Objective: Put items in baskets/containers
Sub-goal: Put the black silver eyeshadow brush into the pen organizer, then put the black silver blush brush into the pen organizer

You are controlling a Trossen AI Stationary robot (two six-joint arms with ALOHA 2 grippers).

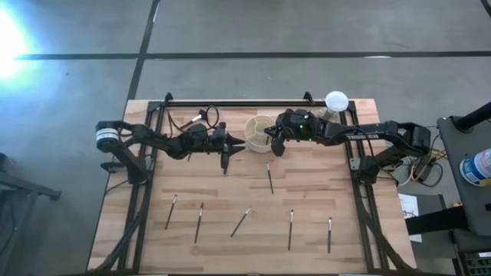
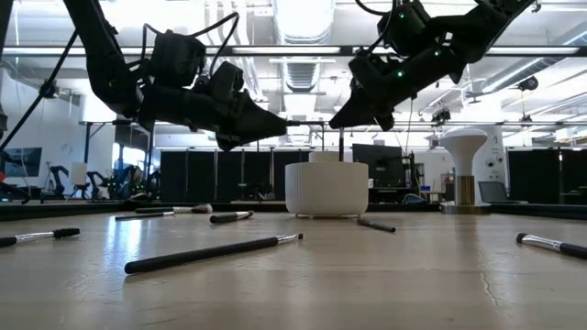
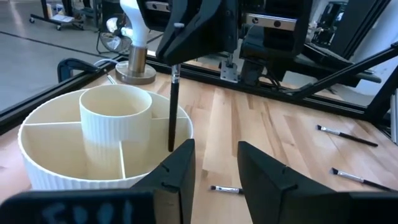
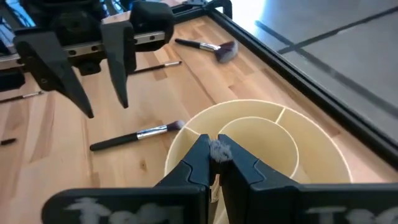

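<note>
Two dark robot arms meet over the far half of a pale wooden table [image 1: 307,192]. The left gripper [image 1: 227,157] hangs in the air just left of the cream holder [image 1: 259,132], its fingers [image 3: 180,171] standing apart with nothing between them. Behind it, near the far-left part of the table, lie a fluffy-headed brush [image 4: 205,46] and a thinner brush [image 4: 155,66], with another dark-handled brush [image 4: 134,135] resting just beside the holder's wall. The holder itself, round with a ribbed inner cup and thin dividers, sits near the middle of the far edge. The right gripper [image 4: 214,163] hovers over the holder's rim, its fingers pinched tight on a held brush [image 3: 172,106] that hangs upright, bristles up between the fingertips and handle pointing down into an outer compartment; whether its tip touches the bottom cannot be told. To the right, by the far-right corner, stands a white globe on a stand [image 1: 335,102]. One brush [image 1: 270,178] lies just in front of the holder, and five more are spread in a row nearer the front edge, from the leftmost brush [image 1: 171,211] to the rightmost brush [image 1: 330,234]. No legible brand or writing shows on the arms, the holder or the brushes.
</note>
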